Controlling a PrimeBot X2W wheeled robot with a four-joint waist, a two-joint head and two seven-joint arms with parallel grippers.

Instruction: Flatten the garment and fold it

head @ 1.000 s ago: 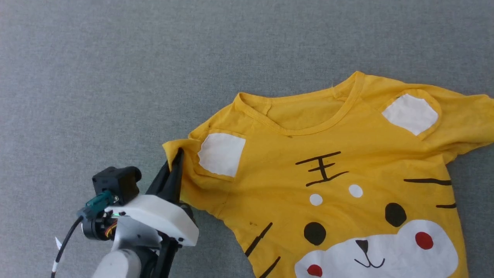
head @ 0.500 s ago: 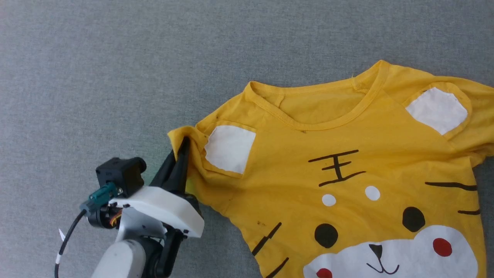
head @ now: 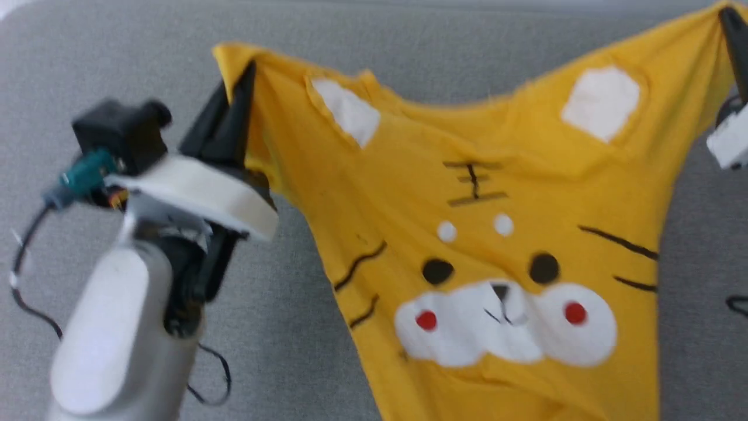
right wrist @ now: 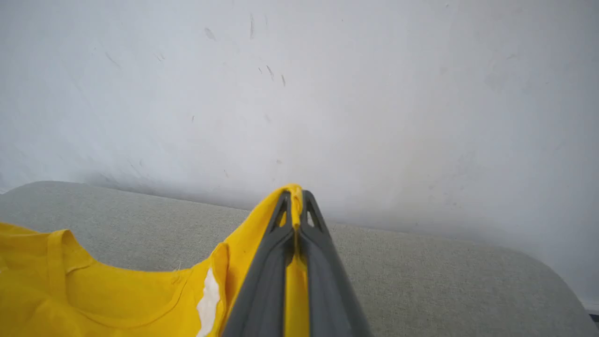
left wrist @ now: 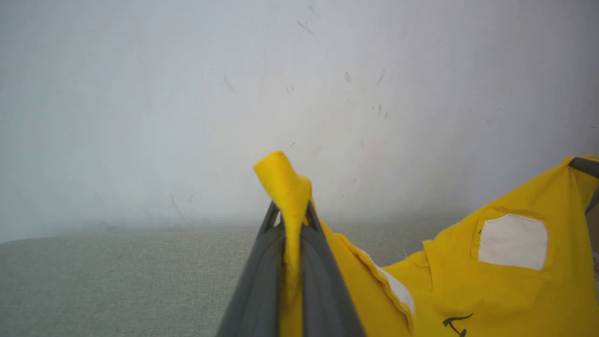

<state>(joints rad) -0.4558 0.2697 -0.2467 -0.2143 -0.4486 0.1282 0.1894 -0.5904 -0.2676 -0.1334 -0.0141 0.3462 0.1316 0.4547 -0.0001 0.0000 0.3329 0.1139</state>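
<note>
The mustard-yellow garment (head: 502, 193), print side facing me, hangs lifted above the grey surface, stretched between both grippers. My left gripper (head: 242, 73) is shut on the garment's left sleeve tip. In the left wrist view a yellow fold (left wrist: 285, 187) sticks up between the closed fingers of the left gripper (left wrist: 290, 210). At the head view's top right edge, my right gripper (head: 730, 23) is shut on the other sleeve. The right wrist view shows the right gripper (right wrist: 295, 196) pinching yellow cloth, with the neckline (right wrist: 61, 262) sagging below left.
A grey fabric-covered surface (head: 117, 64) spreads under the shirt. A pale wall (left wrist: 234, 93) rises behind it in both wrist views. The left arm's pale forearm (head: 117, 327) and black cable (head: 29, 298) fill the lower left.
The garment has been raised off the surface by both sleeves and now hangs stretched. The left gripper rose with it, and the right gripper has come into the head view. The head view shifted too.
</note>
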